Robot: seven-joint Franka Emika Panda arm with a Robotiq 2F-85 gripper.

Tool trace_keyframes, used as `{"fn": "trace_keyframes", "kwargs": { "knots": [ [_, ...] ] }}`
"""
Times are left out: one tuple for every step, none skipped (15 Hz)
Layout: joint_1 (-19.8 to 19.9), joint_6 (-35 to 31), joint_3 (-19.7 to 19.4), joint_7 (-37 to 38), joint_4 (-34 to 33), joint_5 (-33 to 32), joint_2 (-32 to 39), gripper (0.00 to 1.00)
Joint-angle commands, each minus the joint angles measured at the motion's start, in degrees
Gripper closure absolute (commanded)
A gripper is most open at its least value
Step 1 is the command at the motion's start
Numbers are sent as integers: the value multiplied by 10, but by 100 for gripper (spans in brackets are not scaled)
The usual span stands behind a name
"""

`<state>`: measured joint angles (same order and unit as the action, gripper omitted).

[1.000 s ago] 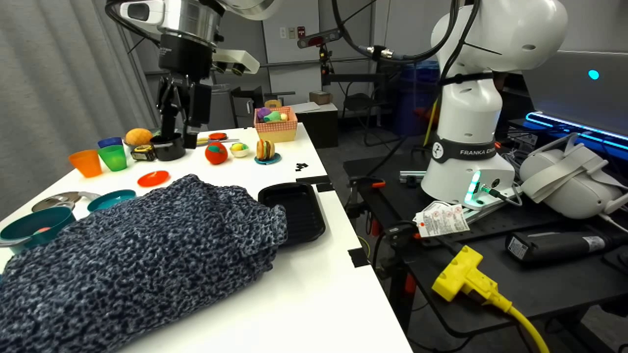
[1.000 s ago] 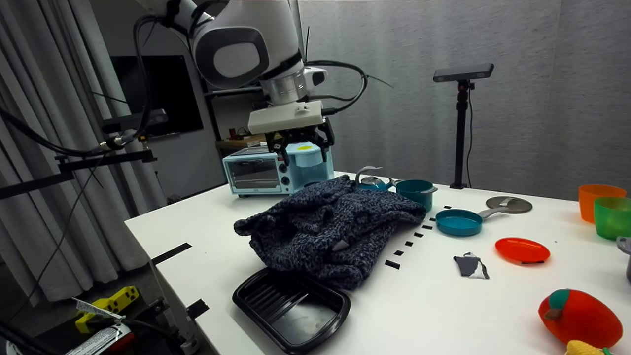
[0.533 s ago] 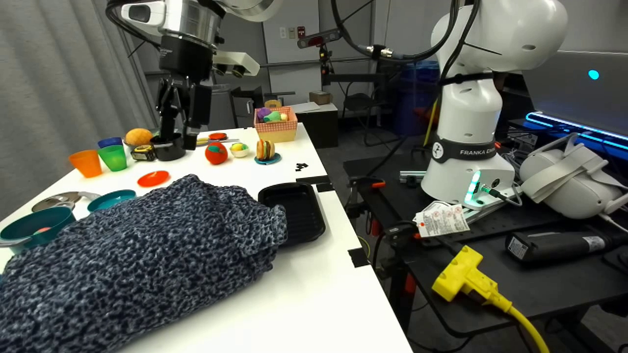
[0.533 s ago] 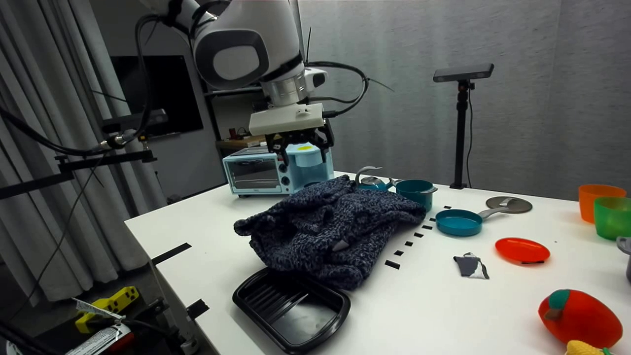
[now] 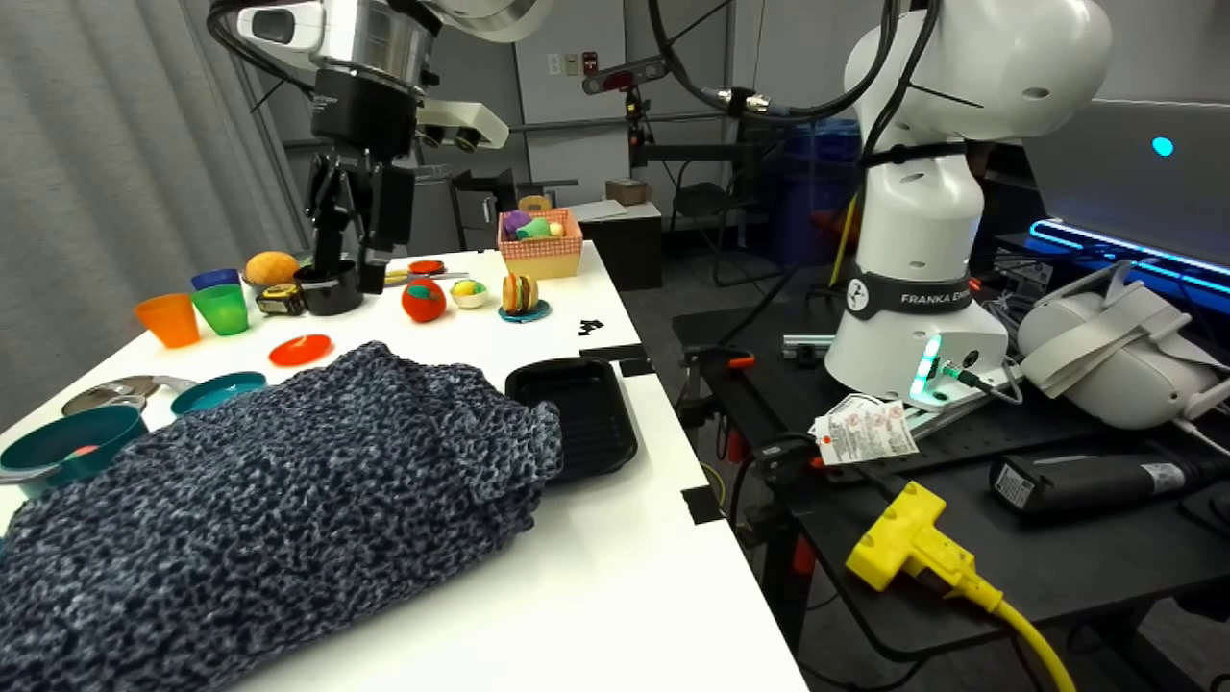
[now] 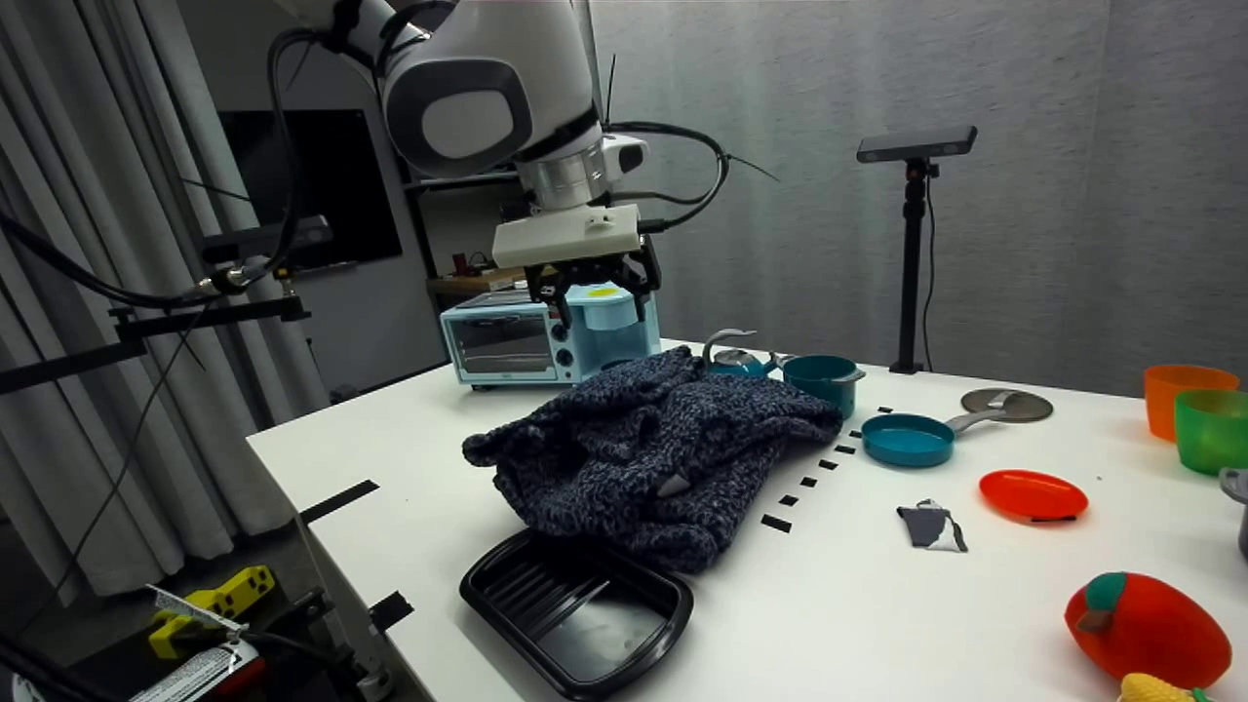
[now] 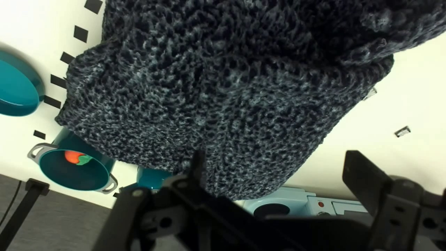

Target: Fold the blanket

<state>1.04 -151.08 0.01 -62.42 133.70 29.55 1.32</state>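
The blanket is a fuzzy, speckled navy and grey cloth. It lies bunched on the white table in both exterior views (image 5: 317,500) (image 6: 673,448), with loose folds and a raised ridge. It fills much of the wrist view (image 7: 216,97). My gripper hangs above the table, apart from the blanket, in both exterior views (image 5: 350,274) (image 6: 604,320). In the wrist view my gripper (image 7: 275,155) has its fingers spread wide with nothing between them. The blanket's underside and its layers are hidden.
A black tray (image 6: 604,634) touches the blanket's near edge. A light blue toy oven (image 6: 507,346), a teal pot (image 6: 824,382) and a teal pan (image 6: 907,441) stand near the blanket. A red plate (image 6: 1032,493), a red plush tomato (image 6: 1160,634) and cups (image 6: 1185,395) lie further off.
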Motion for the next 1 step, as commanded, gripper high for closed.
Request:
{"fn": "trace_keyframes", "kwargs": {
  "knots": [
    [1,1,1,3,0,-2,-1,0]
  ]
}}
